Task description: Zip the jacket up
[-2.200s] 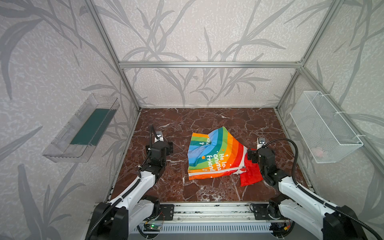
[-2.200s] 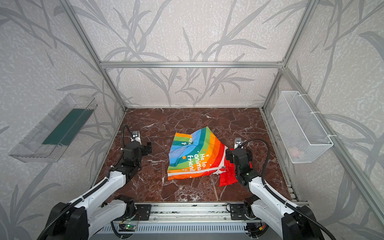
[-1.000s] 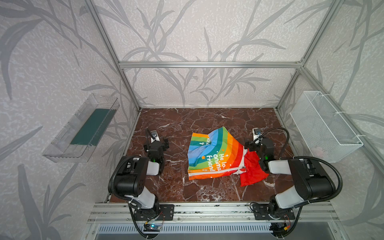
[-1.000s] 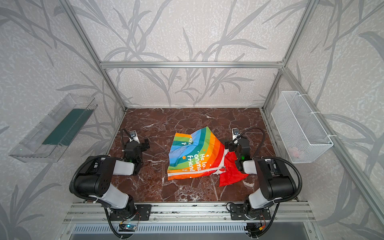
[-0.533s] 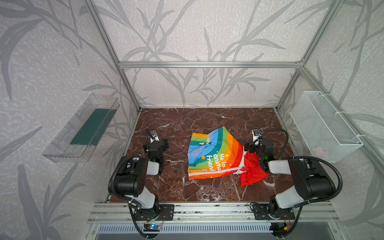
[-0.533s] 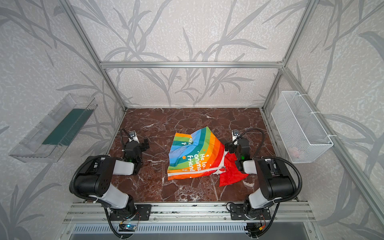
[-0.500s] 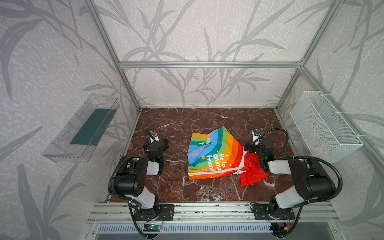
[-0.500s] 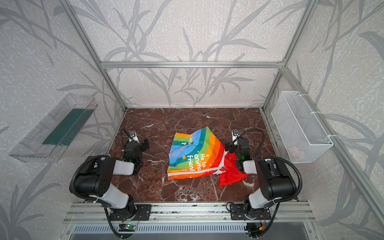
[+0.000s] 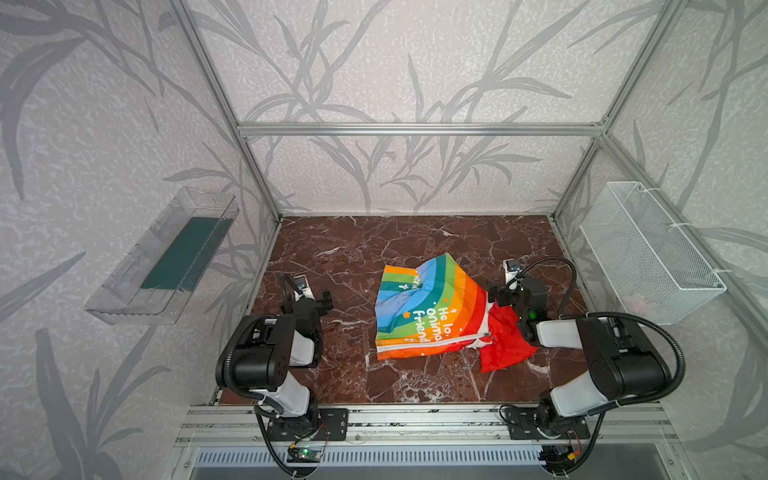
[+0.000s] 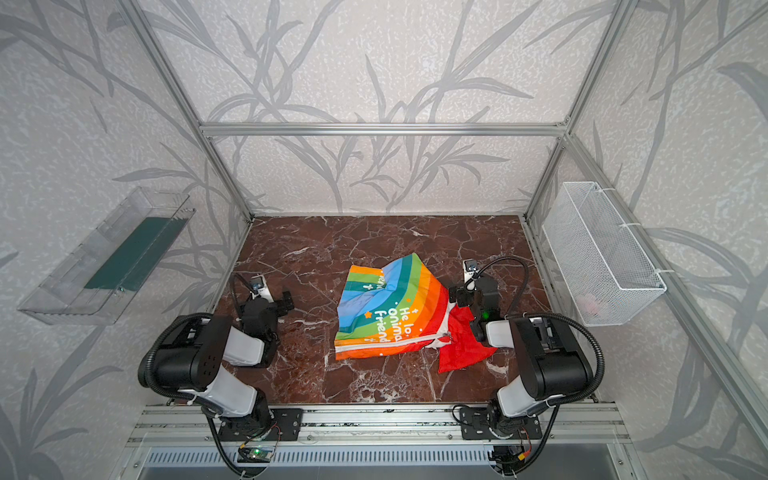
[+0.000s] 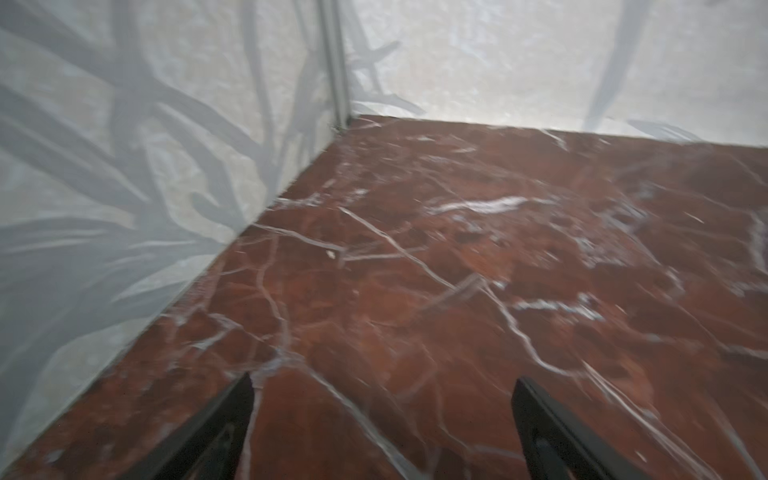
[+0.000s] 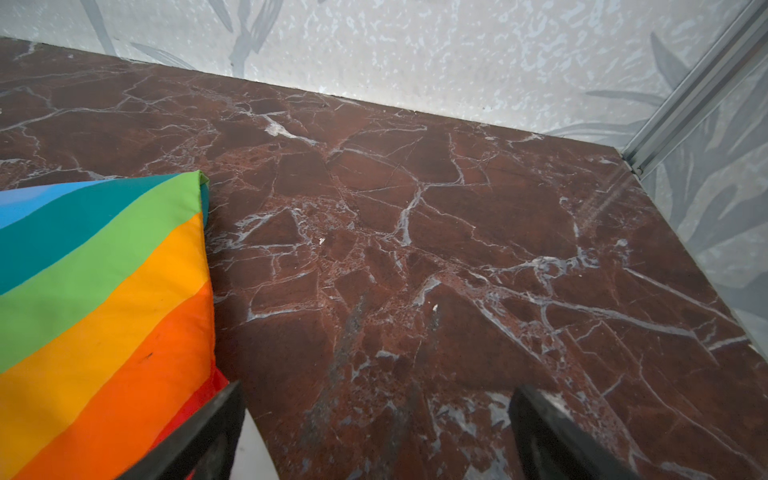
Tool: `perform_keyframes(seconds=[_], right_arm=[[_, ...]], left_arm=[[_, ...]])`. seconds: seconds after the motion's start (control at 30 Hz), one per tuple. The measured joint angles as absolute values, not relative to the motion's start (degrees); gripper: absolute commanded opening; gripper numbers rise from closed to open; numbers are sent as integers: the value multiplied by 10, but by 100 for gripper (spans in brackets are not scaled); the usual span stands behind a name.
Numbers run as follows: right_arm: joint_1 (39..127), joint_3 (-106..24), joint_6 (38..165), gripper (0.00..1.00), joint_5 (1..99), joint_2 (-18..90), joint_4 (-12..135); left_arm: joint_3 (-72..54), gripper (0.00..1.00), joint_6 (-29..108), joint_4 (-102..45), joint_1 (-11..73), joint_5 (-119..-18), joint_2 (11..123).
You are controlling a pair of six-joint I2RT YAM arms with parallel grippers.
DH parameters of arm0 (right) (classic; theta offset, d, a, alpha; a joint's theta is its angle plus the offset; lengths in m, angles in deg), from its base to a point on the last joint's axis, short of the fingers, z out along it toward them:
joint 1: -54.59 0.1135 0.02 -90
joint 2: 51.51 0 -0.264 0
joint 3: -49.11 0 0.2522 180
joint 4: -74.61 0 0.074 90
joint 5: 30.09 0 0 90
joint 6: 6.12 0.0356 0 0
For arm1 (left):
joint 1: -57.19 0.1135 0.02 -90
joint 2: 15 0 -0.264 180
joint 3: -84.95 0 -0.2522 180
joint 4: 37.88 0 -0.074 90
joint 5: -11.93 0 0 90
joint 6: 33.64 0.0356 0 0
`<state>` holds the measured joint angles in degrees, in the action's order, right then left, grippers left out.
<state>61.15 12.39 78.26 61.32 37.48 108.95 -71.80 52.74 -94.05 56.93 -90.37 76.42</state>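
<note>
Red-brown marble bench (image 9: 353,249), leaf-print panels on all sides.

Left tool (image 11: 382,415) sat low near the left wall. Its jaws were spread wide with only bare marble between them, nothing held. Right tool (image 12: 378,419) was likewise wide apart and empty. One finger sat just beside the red-orange edge of the jacket (image 12: 104,291); touching or not, could not tell from the wrist view. Both arms were folded back close to their bases.

In both top views the jacket lay mid-bench, close to the right tool and well apart from the left. Rainbow front faced up, lettering sideways, cloth rumpled on the far side. Red hood (image 9: 505,347) spilled out toward the right arm. White zipper (image 9: 428,343) ran along the near edge as one line. What looked like the slider (image 10: 446,335) sat at the hood end, too small to be sure the teeth met all the way.

Judgement: zipping looked done or nearly so. Next move called for a check at the collar end. If short, one tool would pin the hem end while the other pinched the slider and drew it hoodward.
</note>
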Motion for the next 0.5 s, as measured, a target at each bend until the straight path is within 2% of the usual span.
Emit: perform_keyframes(seconds=[0.1, 0.2, 0.3, 0.5], right_arm=[[612, 124, 783, 99, 613, 375, 1089], [612, 124, 783, 99, 613, 375, 1089], [612, 124, 783, 99, 613, 375, 1089], [610, 123, 783, 99, 611, 375, 1084]], left_arm=[[-718, 99, 532, -955, 615, -856, 761], [-711, 99, 535, -952, 576, -859, 748], [-669, 99, 548, -909, 581, -828, 750], [-605, 99, 542, -839, 584, -852, 751]])
